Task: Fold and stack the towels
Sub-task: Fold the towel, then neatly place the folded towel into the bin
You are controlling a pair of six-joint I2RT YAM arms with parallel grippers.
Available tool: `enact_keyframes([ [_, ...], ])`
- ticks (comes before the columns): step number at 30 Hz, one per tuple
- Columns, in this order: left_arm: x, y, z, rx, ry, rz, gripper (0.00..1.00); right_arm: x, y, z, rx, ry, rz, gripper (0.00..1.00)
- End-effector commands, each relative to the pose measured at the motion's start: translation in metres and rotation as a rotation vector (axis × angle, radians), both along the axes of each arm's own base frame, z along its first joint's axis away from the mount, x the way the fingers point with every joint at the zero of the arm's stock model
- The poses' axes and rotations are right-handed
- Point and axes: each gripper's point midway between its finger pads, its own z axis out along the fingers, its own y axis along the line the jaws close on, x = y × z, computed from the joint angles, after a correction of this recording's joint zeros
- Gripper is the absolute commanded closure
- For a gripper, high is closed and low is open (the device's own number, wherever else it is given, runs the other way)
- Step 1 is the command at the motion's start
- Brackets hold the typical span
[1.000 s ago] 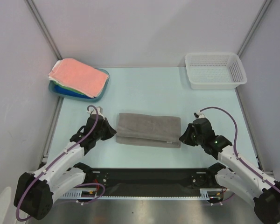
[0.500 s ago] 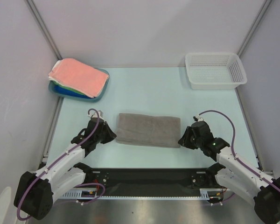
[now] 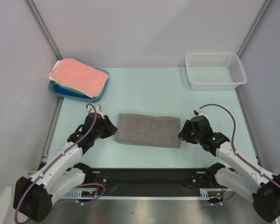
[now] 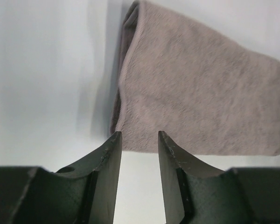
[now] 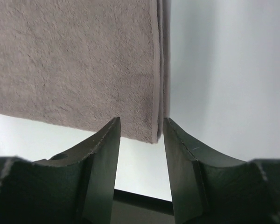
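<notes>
left gripper (image 3: 113,130) sits low at the left short end of the grey towel (image 3: 149,130), fingers spread w/ a clear gap btwn them, nothing pinched. in the left wrist view a corner of the towel crosses the gap just past the fingertips (image 4: 115,140), w/ bare desk showing below it. can't tell if the tips touch the cloth. right gripper (image 3: 181,134) mirrors it at the towel's right short end, also spread and not gripping. in the right wrist view the towel's corner shows in the gap btwn the tips, w/ layered edges running up the right side. contact unclear there too.

towel lies flat on the pale blue-green desk (image 3: 149,88), roughly centre, folded into a long rectangle w/ long sides running left-right, slightly skewed. stacked layers show along its short edge in the left wrist view.

far left corner: blue tray (image 3: 101,94) holds a stack of folded towels. salmon pink towel (image 3: 78,76) is on top and overhangs the tray's far-left rim. thin edges of other cloths peek out under it, colours hard to sort. far right corner: white basket (image 3: 214,84), perforated, well apart from the grey towel. both arms reach in from the near edge, one each side of the towel.
</notes>
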Motion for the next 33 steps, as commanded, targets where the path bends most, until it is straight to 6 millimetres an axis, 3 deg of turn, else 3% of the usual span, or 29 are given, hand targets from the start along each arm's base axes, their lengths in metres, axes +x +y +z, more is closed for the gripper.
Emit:
enact_keyframes([
  [1, 0.022, -0.007, 0.027, 0.014, -0.070, -0.033, 0.58, 0.028, 0.001, 0.020, -0.034, -0.079, -0.029, 0.53],
  [5, 0.038, -0.024, 0.024, 0.016, -0.066, -0.073, 0.59, 0.047, 0.004, 0.009, -0.067, -0.063, -0.033, 0.48],
  [8, 0.041, -0.032, 0.003, 0.031, -0.024, -0.089, 0.59, 0.059, 0.003, -0.005, -0.075, -0.043, -0.043, 0.42],
  [13, 0.031, -0.024, -0.041, 0.076, 0.072, -0.059, 0.60, 0.062, -0.001, -0.031, -0.090, 0.015, -0.040, 0.31],
  [20, 0.025, -0.023, -0.060, 0.071, 0.095, -0.038, 0.60, 0.060, 0.013, -0.048, -0.089, 0.043, -0.002, 0.29],
  [28, 0.022, -0.024, -0.064, 0.054, 0.094, -0.040, 0.61, 0.048, 0.009, -0.082, -0.149, 0.124, -0.031, 0.53],
  [33, 0.021, -0.028, -0.059, 0.030, 0.085, -0.054, 0.61, 0.054, 0.014, -0.083, -0.199, 0.133, -0.026, 0.81],
])
